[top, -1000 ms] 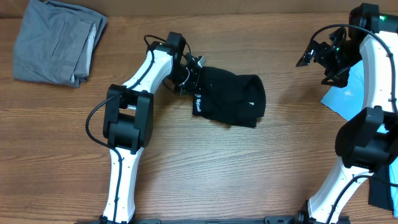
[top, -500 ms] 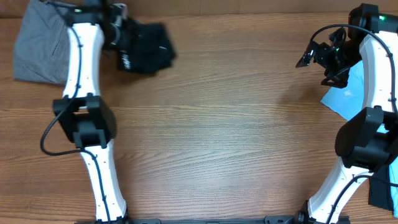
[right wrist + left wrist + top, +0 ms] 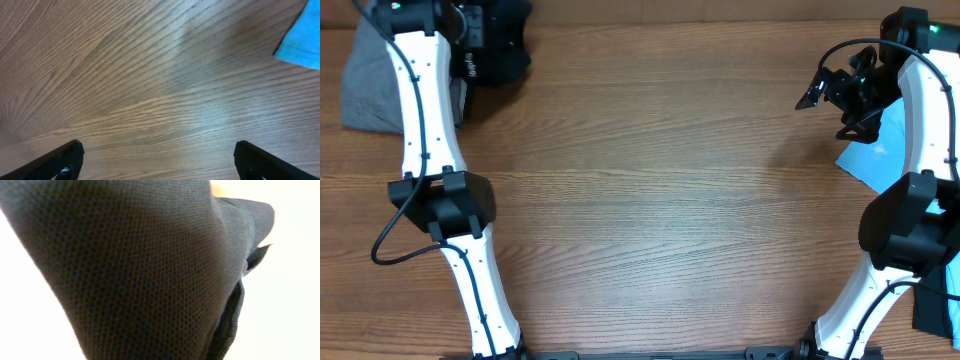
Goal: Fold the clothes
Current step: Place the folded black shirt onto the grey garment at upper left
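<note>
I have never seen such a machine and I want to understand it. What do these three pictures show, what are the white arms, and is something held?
This is a robot with two white arms at a wooden table. Each arm ends in a two-finger hand. One picture looks down from above the table. The other two come from small cameras on the wrists. The left hand is shut on a black T-shirt at the far left corner, near a grey garment. Its camera sees only black cloth. The right hand is open and empty over bare wood, near a light-blue shirt.
</note>
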